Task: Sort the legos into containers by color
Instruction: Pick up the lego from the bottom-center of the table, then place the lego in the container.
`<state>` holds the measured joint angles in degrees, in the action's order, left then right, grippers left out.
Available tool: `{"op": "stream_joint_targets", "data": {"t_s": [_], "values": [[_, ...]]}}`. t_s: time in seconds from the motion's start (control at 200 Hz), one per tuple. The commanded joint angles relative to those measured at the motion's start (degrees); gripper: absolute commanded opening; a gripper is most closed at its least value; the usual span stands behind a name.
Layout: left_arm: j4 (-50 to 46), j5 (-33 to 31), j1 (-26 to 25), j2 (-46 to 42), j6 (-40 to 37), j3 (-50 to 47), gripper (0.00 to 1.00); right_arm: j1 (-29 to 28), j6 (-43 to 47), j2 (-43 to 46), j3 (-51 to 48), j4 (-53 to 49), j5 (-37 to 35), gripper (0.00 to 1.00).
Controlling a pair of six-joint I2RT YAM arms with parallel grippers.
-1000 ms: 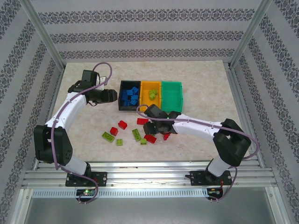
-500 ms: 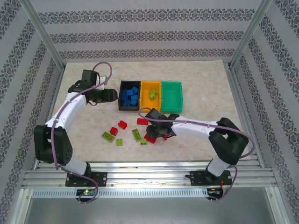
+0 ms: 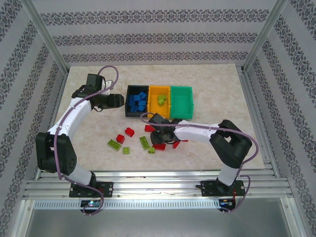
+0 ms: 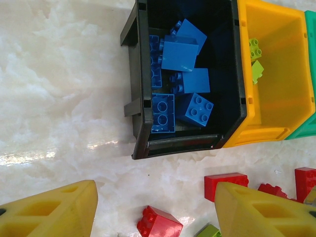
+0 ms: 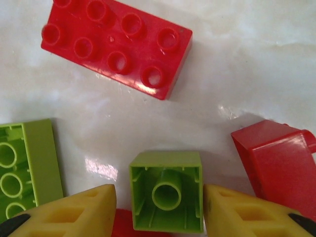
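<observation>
- The right gripper (image 3: 160, 137) hangs low over the loose bricks on the pale marbled tabletop (image 3: 217, 89), just in front of the row of bins.
- In its wrist view, its yellow fingers (image 5: 64, 212) stand on either side of a small lime green plastic brick (image 5: 167, 190) lying studs-down (the hollow underside faces the camera).
- The pincer is released, not clenched. A sliver of table shows between the brick and the finger at picture left, while the other finger sits right at the brick's edge.
- Near that brick lie a red eight-stud brick (image 5: 116, 47) beyond it, a long lime green brick (image 5: 24, 168) on one side and a tilted red brick (image 5: 276, 158) on the other.
- The left gripper (image 3: 117, 101) hovers just beside the outer end of the black rectangular plastic bin (image 3: 128, 101). Its jaws are spread wide, with nothing between them.
- The black bin holds a heap of blue bricks (image 4: 180, 54).
- The orange-yellow plastic bin (image 4: 281, 74) touches the black bin and holds two lime green pieces (image 4: 254, 48).
- The green plastic bin (image 3: 181, 102) closes the row, touching the orange-yellow one.
- More red and lime bricks lie scattered on the table in front of the bins, among them a small red brick (image 3: 130, 131) and a flat lime plate (image 3: 115, 143).
</observation>
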<state>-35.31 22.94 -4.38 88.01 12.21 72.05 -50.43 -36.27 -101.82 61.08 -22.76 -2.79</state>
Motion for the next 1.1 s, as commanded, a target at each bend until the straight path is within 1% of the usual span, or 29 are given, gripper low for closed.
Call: {"op": "stream_joint_targets", "data": {"t_s": [0.0,0.18,0.28,0.395,0.5,0.745,0.939,1.094], "values": [[0.99,0.62,0.72,-1.35,0.10,-0.33,0.64,-0.54,-0.23,-2.50,0.97,0.39,-0.56,0.49],[0.94,0.53,0.69,-1.29,-0.03,-0.32,0.64,-0.53,-0.21,-3.31,1.15,0.88,-0.19,0.38],[0.99,0.67,0.70,-1.22,0.03,-0.30,0.64,-0.36,0.21,-2.38,1.33,0.50,-0.64,0.35],[0.94,0.77,0.70,-1.09,0.10,-0.24,0.64,0.14,0.57,-0.75,1.85,0.08,-0.89,0.35],[0.94,0.76,0.76,-1.09,0.08,-0.24,0.64,1.42,0.57,1.62,1.59,2.02,0.35,0.35],[1.02,0.79,0.77,-1.18,-0.04,-0.29,0.64,5.96,2.73,4.94,4.37,6.23,3.09,0.35],[0.95,0.79,0.73,-1.10,0.09,-0.30,0.64,10.55,4.69,4.27,8.26,8.68,4.78,0.35],[1.04,1.23,0.69,-0.67,0.18,-0.24,0.64,13.85,5.78,1.29,11.91,10.00,5.91,0.35]]}}
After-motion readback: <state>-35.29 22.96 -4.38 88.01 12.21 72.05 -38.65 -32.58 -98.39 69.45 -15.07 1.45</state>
